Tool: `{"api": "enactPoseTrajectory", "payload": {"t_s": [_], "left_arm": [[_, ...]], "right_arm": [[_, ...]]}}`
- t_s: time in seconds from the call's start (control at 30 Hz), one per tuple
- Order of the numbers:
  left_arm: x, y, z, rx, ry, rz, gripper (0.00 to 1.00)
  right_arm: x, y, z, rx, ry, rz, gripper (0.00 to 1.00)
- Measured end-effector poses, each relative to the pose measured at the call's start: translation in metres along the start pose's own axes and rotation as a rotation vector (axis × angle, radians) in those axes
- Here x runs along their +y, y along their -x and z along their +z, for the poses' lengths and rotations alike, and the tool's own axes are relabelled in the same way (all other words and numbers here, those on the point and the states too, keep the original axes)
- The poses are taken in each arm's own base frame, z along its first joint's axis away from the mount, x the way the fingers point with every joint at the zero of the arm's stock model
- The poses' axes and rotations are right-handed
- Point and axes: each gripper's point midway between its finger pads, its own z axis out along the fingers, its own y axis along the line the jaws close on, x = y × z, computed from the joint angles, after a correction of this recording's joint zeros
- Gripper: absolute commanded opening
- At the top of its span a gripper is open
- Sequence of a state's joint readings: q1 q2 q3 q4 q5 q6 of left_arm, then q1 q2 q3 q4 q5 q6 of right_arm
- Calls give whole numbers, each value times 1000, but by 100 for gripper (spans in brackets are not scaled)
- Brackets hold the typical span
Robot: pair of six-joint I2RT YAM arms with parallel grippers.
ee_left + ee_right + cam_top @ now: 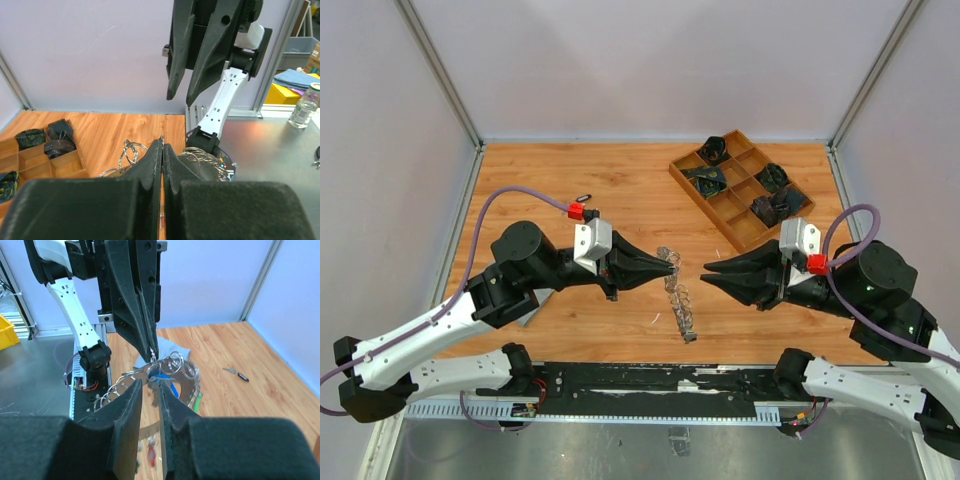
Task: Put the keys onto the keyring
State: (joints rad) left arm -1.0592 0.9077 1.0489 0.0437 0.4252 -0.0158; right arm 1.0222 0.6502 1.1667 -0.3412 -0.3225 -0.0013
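Nearest us, the keyring (681, 305) hangs well above the bench (620, 190) from our left fingers (670, 263), which are pressed together on it. Our right fingers (718, 272) are slightly spread just opposite and hold nothing. Beyond the left fingers a key (584, 198) lies loose, so we judge threading is not yet done.

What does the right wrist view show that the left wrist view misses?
Only the right wrist view: a loose key lying on the wood apart from the ring, and a blue thing and a green thing on the wood behind the ring. Only the left wrist view: the wooden tray holding dark items, and a bottle off to the side. Both: the keyring, pinched by the shut left hand.
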Motion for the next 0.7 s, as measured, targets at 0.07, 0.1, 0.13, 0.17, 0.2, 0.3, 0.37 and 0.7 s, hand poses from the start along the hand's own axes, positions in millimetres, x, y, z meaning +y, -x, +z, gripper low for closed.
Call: {"api": "enactPoseTrajectory", "payload": {"t_s": [0.07,0.1,0.13,0.17,0.2,0.3,0.37,0.7], "left_arm": [[-2,1,0,-5,-12,-5,1],[-4,2,0,-7,-19,-8,0],[-5,2,0,-7,-24,-9,0],[-6,2,0,-9,-31,-10,1],[-7,3,0,-10,-37,-11,1],[-9,3,1,-12,-51,-13,1],[-10,3,1,-14,-58,-14,0],[-12,4,2,-18,-66,-16,1]], "right_arm": [[2,3,3,-17,19,-17,20],[3,2,5,-19,32,-26,18],[4,1,7,-18,41,-31,15],[5,-1,10,-13,51,-35,14],[6,-3,13,-8,64,-39,12],[9,-8,20,7,98,-48,11],[12,-10,23,15,118,-49,13],[20,-17,29,34,179,-47,16]]}}
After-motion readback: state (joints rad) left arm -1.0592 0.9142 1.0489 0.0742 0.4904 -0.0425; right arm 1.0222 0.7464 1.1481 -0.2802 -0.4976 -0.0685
